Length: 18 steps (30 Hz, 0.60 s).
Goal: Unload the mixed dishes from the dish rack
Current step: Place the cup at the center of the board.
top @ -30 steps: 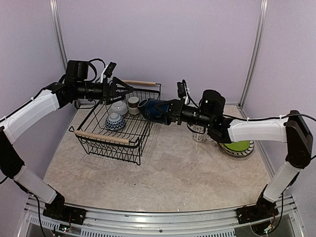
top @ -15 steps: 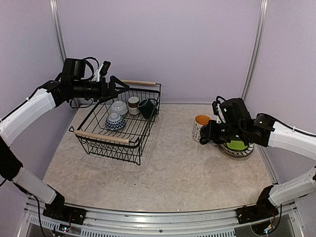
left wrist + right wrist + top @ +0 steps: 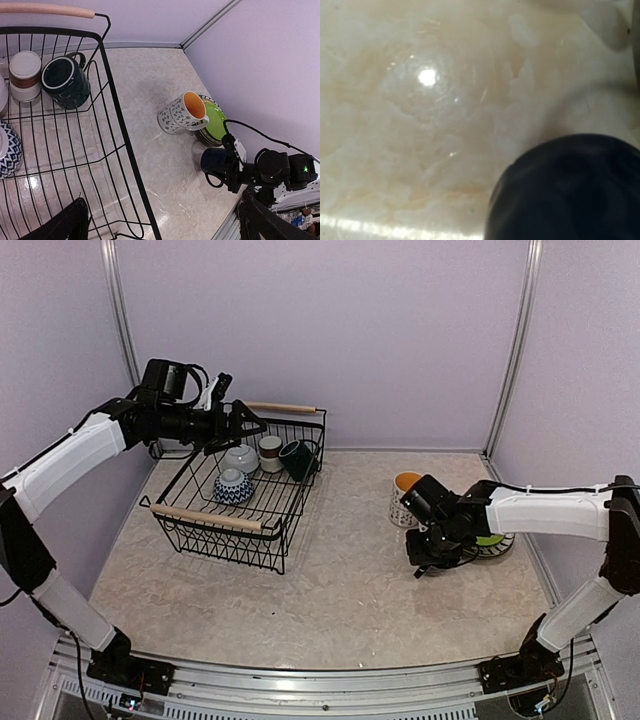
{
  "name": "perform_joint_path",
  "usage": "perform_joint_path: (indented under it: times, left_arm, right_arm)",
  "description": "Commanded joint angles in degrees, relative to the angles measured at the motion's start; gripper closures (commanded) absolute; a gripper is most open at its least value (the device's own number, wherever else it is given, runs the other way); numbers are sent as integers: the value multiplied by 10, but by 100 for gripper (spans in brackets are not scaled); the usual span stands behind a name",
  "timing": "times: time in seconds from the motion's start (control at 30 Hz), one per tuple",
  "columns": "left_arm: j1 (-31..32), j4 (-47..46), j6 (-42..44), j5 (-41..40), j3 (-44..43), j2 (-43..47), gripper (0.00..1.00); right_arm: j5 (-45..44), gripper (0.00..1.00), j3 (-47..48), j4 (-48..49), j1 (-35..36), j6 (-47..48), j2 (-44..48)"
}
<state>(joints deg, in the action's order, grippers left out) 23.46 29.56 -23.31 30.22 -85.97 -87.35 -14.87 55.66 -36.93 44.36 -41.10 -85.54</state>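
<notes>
- Left gripper (image 3: 250,420) spread wide, over the far-left corner of the dish rack (image 3: 205,519).
- Right gripper (image 3: 428,558) pinches a dark mug (image 3: 214,161), right side, just near of patterned mug (image 3: 176,114) and green plate (image 3: 216,125).

Bright, even light from overhead in the top view; only soft, faint shadows on the pale surface (image 3: 340,590) beneath the dish rack (image 3: 240,540). Slight bowing of straight lines toward the frame edges. Crisp in the left wrist view, with a small white glare patch on the surface seen through the rack wires. Heavily blurred in the right wrist view: a hot specular spot upper left, a bright streak along the bottom edge, the dark mug (image 3: 570,190) a soft, featureless blob.
</notes>
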Motion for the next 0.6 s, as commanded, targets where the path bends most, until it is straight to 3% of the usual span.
perform_joint_path:
  times: [0.0, 0.37, 0.57]
  left_arm:
    - [1, 40, 5, -15, -33, -25, 1]
    - [12, 118, -4, 10, -95, -85, 1]
    - [38, 150, -4, 9, -117, -128, 3]
  right_arm:
    - [-17, 100, 33, 29, -28, 23, -14]
    - [44, 100, 33, 76, -76, 55, -61]
    - [45, 81, 39, 83, -78, 56, -86]
